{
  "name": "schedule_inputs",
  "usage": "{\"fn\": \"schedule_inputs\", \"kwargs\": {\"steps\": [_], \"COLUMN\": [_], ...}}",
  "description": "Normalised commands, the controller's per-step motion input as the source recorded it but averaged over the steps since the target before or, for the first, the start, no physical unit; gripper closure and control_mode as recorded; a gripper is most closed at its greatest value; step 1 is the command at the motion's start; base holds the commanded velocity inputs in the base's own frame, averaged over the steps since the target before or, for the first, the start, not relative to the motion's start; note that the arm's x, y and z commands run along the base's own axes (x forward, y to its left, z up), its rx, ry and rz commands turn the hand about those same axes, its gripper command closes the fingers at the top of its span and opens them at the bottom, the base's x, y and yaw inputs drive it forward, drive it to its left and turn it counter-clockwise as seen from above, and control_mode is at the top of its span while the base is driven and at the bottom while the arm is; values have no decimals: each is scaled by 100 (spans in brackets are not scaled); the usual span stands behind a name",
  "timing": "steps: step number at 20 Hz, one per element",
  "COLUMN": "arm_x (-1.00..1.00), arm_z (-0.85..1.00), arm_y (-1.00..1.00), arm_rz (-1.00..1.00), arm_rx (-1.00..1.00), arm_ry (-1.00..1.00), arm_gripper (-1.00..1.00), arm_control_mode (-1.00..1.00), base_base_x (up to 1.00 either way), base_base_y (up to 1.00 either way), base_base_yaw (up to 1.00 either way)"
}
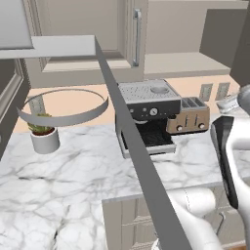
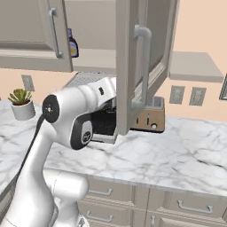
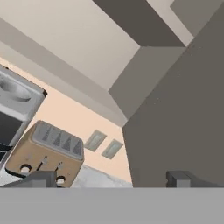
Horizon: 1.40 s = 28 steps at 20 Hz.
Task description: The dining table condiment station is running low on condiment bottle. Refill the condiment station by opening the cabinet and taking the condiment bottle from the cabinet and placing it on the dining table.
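Observation:
The beige wall cabinet has its left door shut and its right door swung out wide, silver bar handle facing me. On the cabinet's shelf stands the dark condiment bottle, just right of the shut door's edge. My arm reaches up behind the open door, which hides the hand there. In the hand view my gripper is open, fingertips far apart with nothing between them, beside the door's dark inner face. The dining table is out of view.
On the marble counter below the cabinet stand a coffee machine, a toaster and a potted plant. Wall outlets sit behind. Drawer units run under the counter. A grey slanted bar crosses the left base view.

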Motion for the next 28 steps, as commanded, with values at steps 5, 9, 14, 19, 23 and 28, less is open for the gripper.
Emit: {"fn": "schedule_inputs", "kwargs": {"steps": [5,9,14,19,23,28], "arm_x": [0,0,-12,0,0,0], "arm_z": [1,0,0,0,0,-4], "arm_y": [-100,-82,22,97,100,100], "arm_rz": [0,0,0,0,0,1], "arm_rx": [11,10,2,5,14,19], "arm_ry": [5,3,-1,1,-3,-17], "arm_gripper": [-100,-100,-100,-100,-100,-100], "arm_control_mode": [-100,-100,-100,-100,-100,-100], "base_base_x": [0,0,0,0,0,0], "base_base_y": [0,0,0,0,0,0], "base_base_yaw": [0,0,0,0,0,0]}}
